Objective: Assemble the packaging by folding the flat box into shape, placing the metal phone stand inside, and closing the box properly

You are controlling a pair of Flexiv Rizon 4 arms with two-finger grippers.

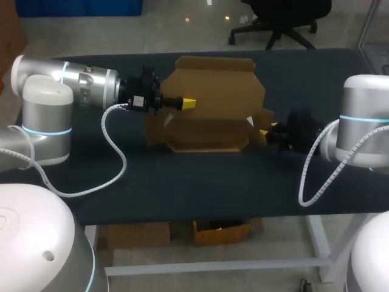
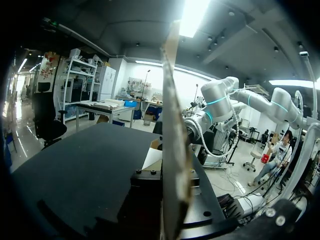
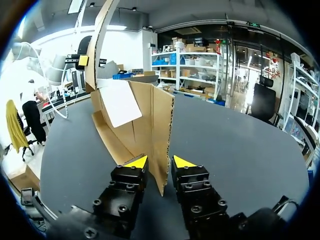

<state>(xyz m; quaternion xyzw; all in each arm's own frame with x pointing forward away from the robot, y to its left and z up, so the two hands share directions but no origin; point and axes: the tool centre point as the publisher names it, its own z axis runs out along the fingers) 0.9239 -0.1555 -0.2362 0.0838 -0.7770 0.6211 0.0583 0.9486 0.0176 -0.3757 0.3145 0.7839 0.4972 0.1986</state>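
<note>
The counter (image 1: 182,188) is carrying the half-folded cardboard box (image 1: 213,109) at upper centre; it is probably handling light and bendy, best gripped near creases. The right tool (image 3: 160,163) is closing on its flap (image 3: 162,125); the left tool (image 1: 188,103) I cannot tell.

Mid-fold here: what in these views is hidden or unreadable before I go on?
Metal phone stand: shows in no view; whether the cardboard box hides it cannot be told.
Left tool grip: left wrist view, blocked by the box's edge-on panel; head view, too small.
Right tool: head view, dark against the table, hard to outline.
Table under the box: head view, covered by cardboard.
</note>
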